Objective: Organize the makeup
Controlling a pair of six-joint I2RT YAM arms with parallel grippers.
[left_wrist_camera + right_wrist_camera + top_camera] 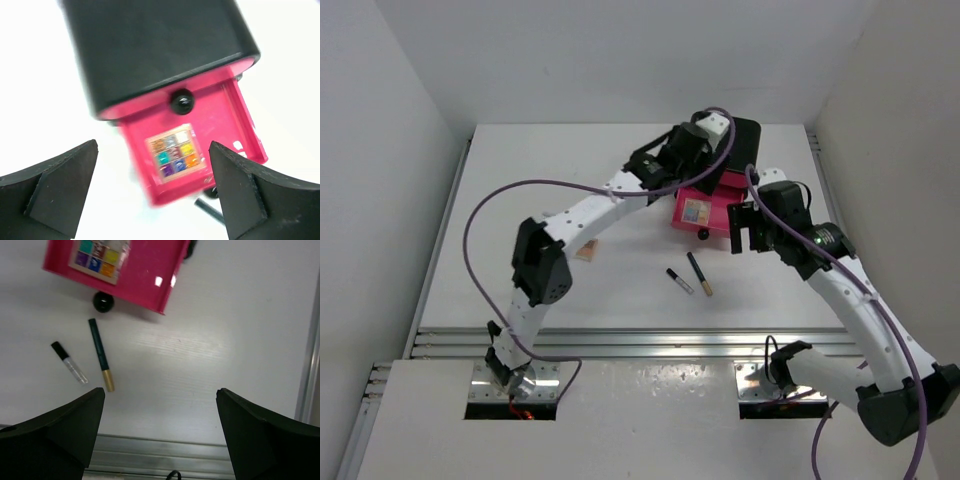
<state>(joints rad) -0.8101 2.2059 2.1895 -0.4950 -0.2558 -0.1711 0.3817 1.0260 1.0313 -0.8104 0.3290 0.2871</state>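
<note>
A multicolour eyeshadow palette lies in the pulled-out pink drawer of the black box. It also shows in the top view and in the right wrist view. A black gold-tipped stick and a black clear-tipped stick lie on the table in front of the drawer. A tan palette lies by the left arm. My left gripper is open and empty above the drawer. My right gripper is open and empty, right of the sticks.
The drawer's black knob points toward the sticks. A second, shut pink drawer with a knob sits above it. A metal rail runs along the table's near edge. White walls close in both sides.
</note>
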